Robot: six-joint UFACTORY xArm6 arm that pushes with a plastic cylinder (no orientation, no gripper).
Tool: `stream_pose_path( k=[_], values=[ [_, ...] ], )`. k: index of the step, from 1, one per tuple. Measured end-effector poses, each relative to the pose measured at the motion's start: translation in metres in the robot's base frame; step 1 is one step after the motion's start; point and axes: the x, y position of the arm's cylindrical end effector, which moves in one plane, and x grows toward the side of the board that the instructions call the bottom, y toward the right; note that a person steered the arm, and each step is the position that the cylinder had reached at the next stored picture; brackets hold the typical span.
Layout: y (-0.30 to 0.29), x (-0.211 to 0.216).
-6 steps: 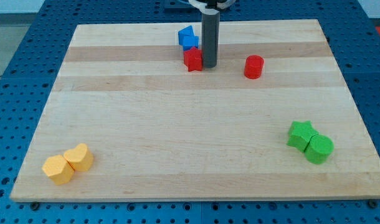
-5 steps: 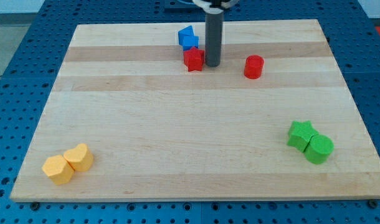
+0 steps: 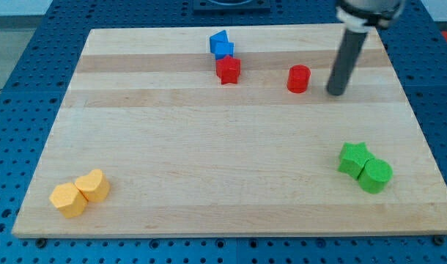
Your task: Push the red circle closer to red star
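The red circle (image 3: 298, 78) sits on the wooden board (image 3: 223, 161) near the view's top, right of centre. The red star (image 3: 228, 70) lies to its left, with a gap of bare board between them. My tip (image 3: 335, 93) rests on the board just to the right of the red circle, a short gap away and not touching it. The dark rod rises from the tip toward the view's top right.
Two blue blocks (image 3: 221, 45) sit touching just above the red star. A green star (image 3: 353, 159) and green circle (image 3: 375, 176) lie at the lower right. Two yellow blocks (image 3: 80, 192) lie at the lower left.
My tip has moved from just right of the red star across to the right side of the red circle. No block has moved.
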Motion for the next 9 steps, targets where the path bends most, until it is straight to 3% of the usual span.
stream_pose_path(
  k=[1,2,3,4,5,6,7,8,9],
  values=[
    [-0.034,0.003],
    [0.011,0.002],
    [0.035,-0.030],
    [0.021,-0.058],
    [-0.019,-0.051],
    [-0.038,-0.014],
    [-0.015,-0.010],
    [0.045,-0.006],
    [0.055,0.021]
  ],
)
